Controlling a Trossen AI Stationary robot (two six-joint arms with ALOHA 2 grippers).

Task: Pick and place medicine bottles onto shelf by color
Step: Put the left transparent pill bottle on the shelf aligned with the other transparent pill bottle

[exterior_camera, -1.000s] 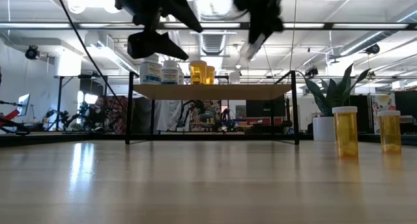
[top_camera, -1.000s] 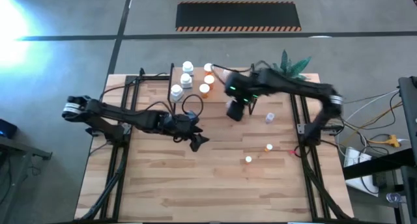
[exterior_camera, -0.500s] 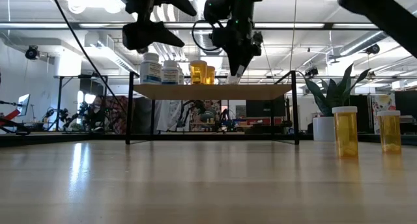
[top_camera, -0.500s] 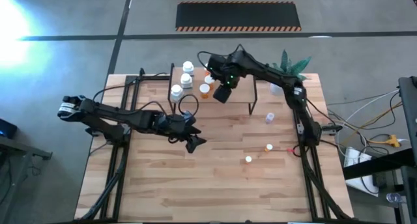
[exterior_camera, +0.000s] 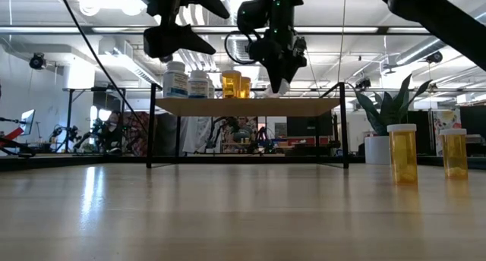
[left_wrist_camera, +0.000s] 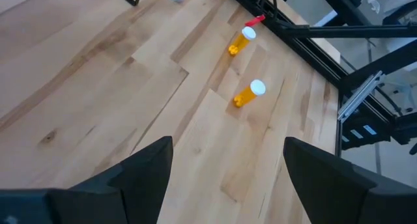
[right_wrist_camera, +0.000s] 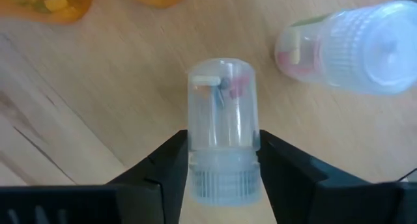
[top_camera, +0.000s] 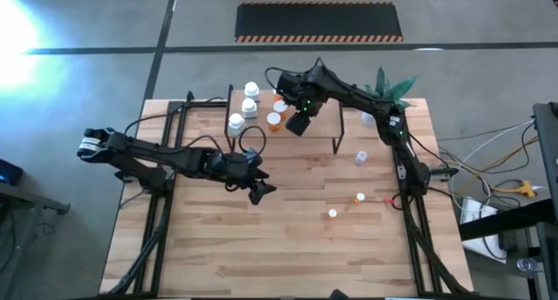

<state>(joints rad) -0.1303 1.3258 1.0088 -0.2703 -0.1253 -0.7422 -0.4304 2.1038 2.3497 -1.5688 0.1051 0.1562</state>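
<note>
from above, the right pincer [top_camera: 297, 124] reaches over the shelf [top_camera: 324, 117] at the far side of the worktop [top_camera: 218, 239], just beside the orange bottles [top_camera: 275, 120] and not far from the white bottles [top_camera: 236, 122] grouped toward the shelf's left end; the left pincer [top_camera: 261, 190] hangs over the middle of the worktop, well apart from the shelf. two orange bottles with white caps [top_camera: 332, 214] stand on the right part of the worktop, a small pale bottle [top_camera: 360, 157] stands nearer the shelf, and a green plant [top_camera: 392, 86] sits at the far right corner. in the low view the right pincer [exterior_camera: 281, 77] hovers just above the shelf board [exterior_camera: 250, 107], with white bottles [exterior_camera: 176, 80] and orange bottles [exterior_camera: 231, 83] standing on the board to its left, while the left pincer [exterior_camera: 178, 42] hangs higher on the left; two orange bottles [exterior_camera: 402, 152] stand on the worktop at right, near the plant [exterior_camera: 385, 109]. the left wrist view shows the left pincer [left_wrist_camera: 225, 168] spread wide with nothing between its fingers [left_wrist_camera: 140, 168], above bare wood and two orange bottles [left_wrist_camera: 249, 93]. the right wrist view shows the right pincer [right_wrist_camera: 223, 165] clenched on a small clear bottle [right_wrist_camera: 223, 123] by its ribbed cap end, pills visible inside, over the light wood; a second clear bottle [right_wrist_camera: 352, 45] stands close by, and orange bottles [right_wrist_camera: 55, 2] sit at the picture's edge.
</note>
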